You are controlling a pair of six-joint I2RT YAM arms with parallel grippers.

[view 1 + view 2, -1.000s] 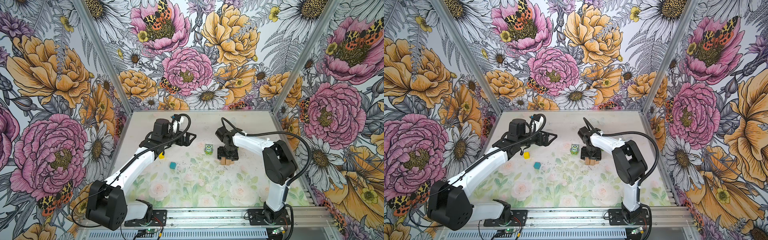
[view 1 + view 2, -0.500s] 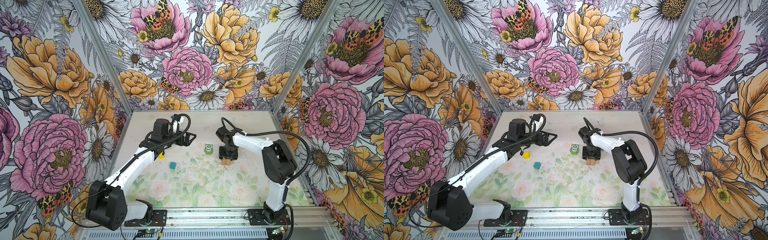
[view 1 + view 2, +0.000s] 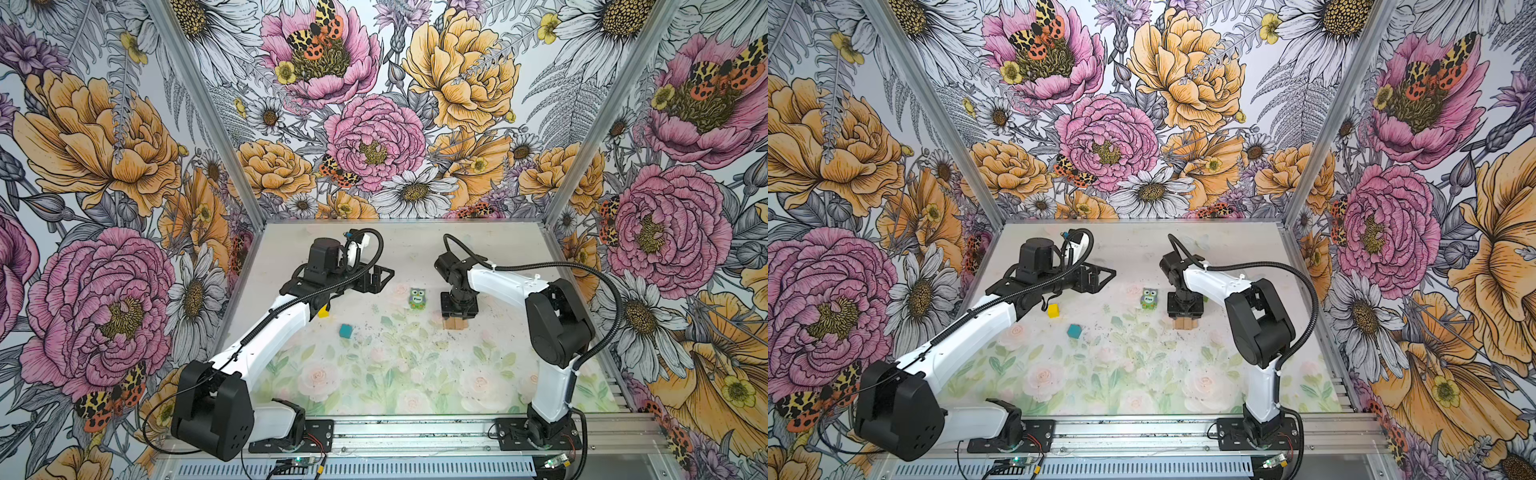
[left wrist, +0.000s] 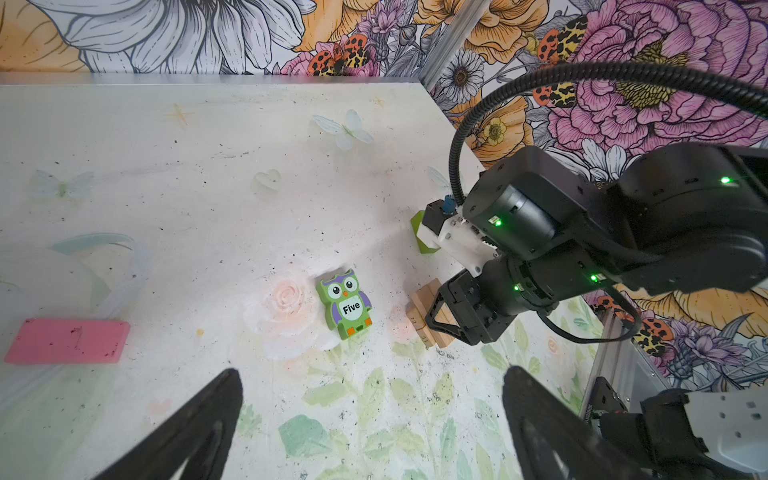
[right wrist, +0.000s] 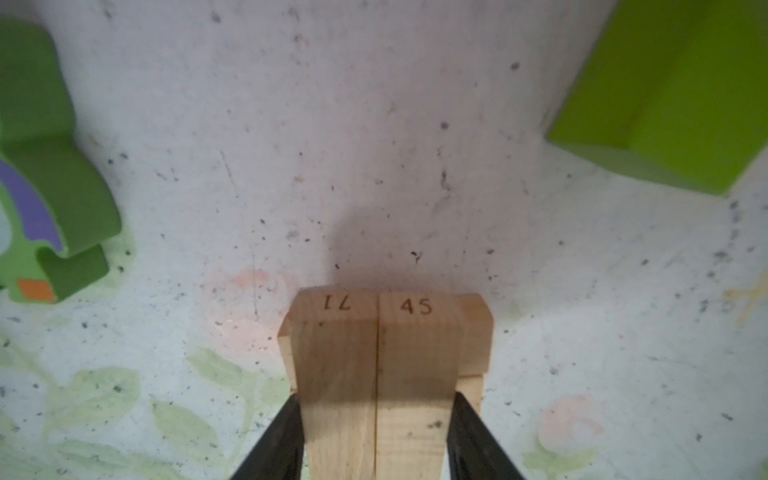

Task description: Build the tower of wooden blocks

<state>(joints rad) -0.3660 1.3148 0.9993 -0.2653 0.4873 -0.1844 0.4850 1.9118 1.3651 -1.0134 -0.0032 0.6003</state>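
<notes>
Tan wooden bars (image 3: 457, 322) (image 3: 1185, 322) lie stacked in two layers right of centre, the start of the wood block tower. My right gripper (image 5: 376, 399) (image 3: 458, 309) points straight down over them, its fingers pressed against the outer sides of the two upper bars (image 5: 378, 353), marked 71 and 45. My left gripper (image 4: 374, 372) (image 3: 376, 282) hangs open above the table at the left, holding nothing. Loose wood blocks lie around: the owl piece (image 3: 417, 298) (image 4: 345, 303), a yellow cube (image 3: 1053, 310), a teal cube (image 3: 1074, 331), a pink bar (image 4: 66, 340) and a lime-green bar (image 5: 665, 95).
Flowered walls enclose the table (image 3: 374, 382) on three sides. The owl piece lies just left of the tan stack, and the lime-green bar sits close behind it, under the right arm. A metal rail (image 3: 415, 432) with both arm bases runs along the front.
The right gripper's jaws have narrowed onto the two upper tan bars. The left arm and the loose blocks have not moved.
</notes>
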